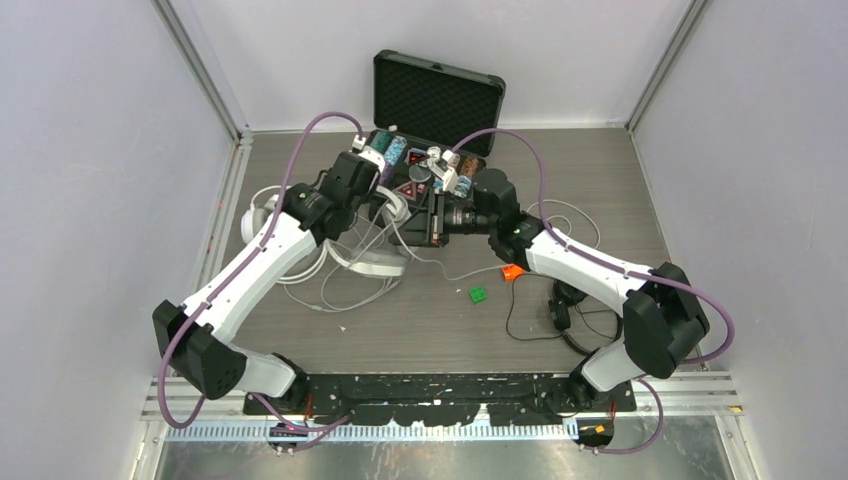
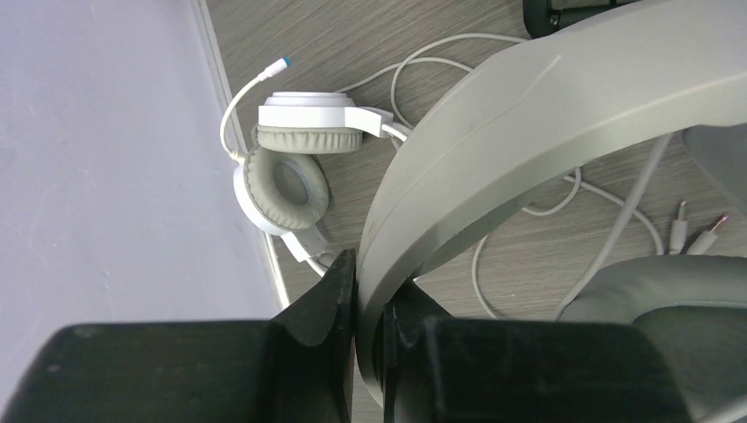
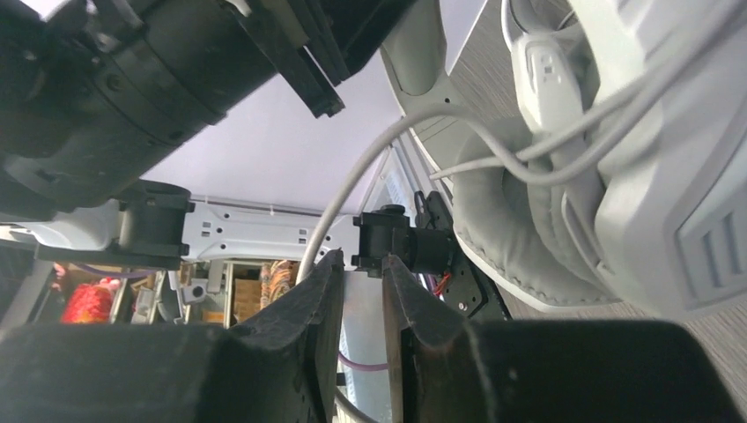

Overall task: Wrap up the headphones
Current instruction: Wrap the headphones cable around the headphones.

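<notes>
My left gripper (image 2: 368, 282) is shut on the grey-white headband (image 2: 546, 106) of one pair of white headphones (image 1: 378, 262), held up over the table's middle. Its white cable (image 3: 564, 141) loops round the ear cup (image 3: 652, 176) and runs down past my right gripper (image 3: 363, 260). That gripper is open, with a narrow gap between the fingers, and the cable lies just outside its left finger. A second white pair (image 2: 291, 167) lies by the left wall (image 1: 262, 215). A black pair (image 1: 565, 310) with a thin cable rests near the right arm.
An open black case (image 1: 435, 100) stands at the back, with small items in its lower half. A small orange piece (image 1: 511, 271) and a green one (image 1: 478, 294) lie mid-table. Loose white cable loops (image 1: 330, 290) spread under the left arm. Two cable plugs (image 2: 696, 233) lie on the table.
</notes>
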Robot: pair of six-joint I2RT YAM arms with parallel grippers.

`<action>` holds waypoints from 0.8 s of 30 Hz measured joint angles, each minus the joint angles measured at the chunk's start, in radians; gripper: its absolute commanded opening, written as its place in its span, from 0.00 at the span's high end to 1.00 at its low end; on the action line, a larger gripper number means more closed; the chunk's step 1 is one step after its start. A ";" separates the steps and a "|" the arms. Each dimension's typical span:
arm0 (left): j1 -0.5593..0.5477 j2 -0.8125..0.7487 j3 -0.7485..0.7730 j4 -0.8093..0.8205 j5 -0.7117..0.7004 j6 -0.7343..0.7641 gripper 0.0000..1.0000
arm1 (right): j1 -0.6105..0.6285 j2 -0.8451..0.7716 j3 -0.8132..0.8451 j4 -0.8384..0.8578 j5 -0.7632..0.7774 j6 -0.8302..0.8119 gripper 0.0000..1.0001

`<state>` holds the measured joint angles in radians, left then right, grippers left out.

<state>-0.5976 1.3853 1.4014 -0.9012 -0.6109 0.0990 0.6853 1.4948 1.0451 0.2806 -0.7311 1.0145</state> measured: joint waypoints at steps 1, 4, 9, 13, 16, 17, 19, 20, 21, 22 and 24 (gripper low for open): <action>0.000 0.000 0.002 -0.002 -0.002 -0.010 1.00 | 0.002 0.000 0.000 -0.009 0.005 -0.010 0.70; 0.000 0.000 0.020 -0.016 -0.012 -0.082 1.00 | 0.007 0.000 0.001 -0.043 0.019 -0.038 0.70; 0.000 0.000 0.033 -0.032 -0.044 -0.163 1.00 | 0.009 0.000 0.006 -0.084 0.037 -0.073 0.70; 0.000 0.000 0.055 -0.051 -0.061 -0.228 1.00 | 0.011 -0.004 0.009 -0.117 0.058 -0.106 0.70; 0.000 0.000 0.064 -0.050 -0.063 -0.278 1.00 | 0.013 -0.016 0.010 -0.149 0.080 -0.134 0.70; 0.000 0.000 0.064 -0.050 -0.063 -0.296 1.00 | 0.013 -0.021 0.010 -0.158 0.089 -0.143 0.69; 0.000 0.000 0.066 -0.050 -0.067 -0.326 1.00 | 0.014 -0.033 0.010 -0.175 0.103 -0.156 0.69; 0.000 0.000 0.066 -0.048 -0.069 -0.340 1.00 | 0.014 -0.041 0.010 -0.183 0.108 -0.161 0.69; 0.000 -0.002 0.066 -0.046 -0.071 -0.357 1.00 | 0.014 -0.048 0.010 -0.188 0.112 -0.168 0.69; 0.000 -0.004 0.066 -0.044 -0.074 -0.370 1.00 | 0.014 -0.054 0.010 -0.190 0.114 -0.172 0.68; 0.000 -0.012 0.066 -0.038 -0.080 -0.399 1.00 | 0.016 -0.064 0.010 -0.193 0.120 -0.178 0.66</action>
<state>-0.5972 1.3731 1.4673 -0.9390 -0.6907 -0.2996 0.7010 1.4303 1.0554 0.0879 -0.6113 0.8368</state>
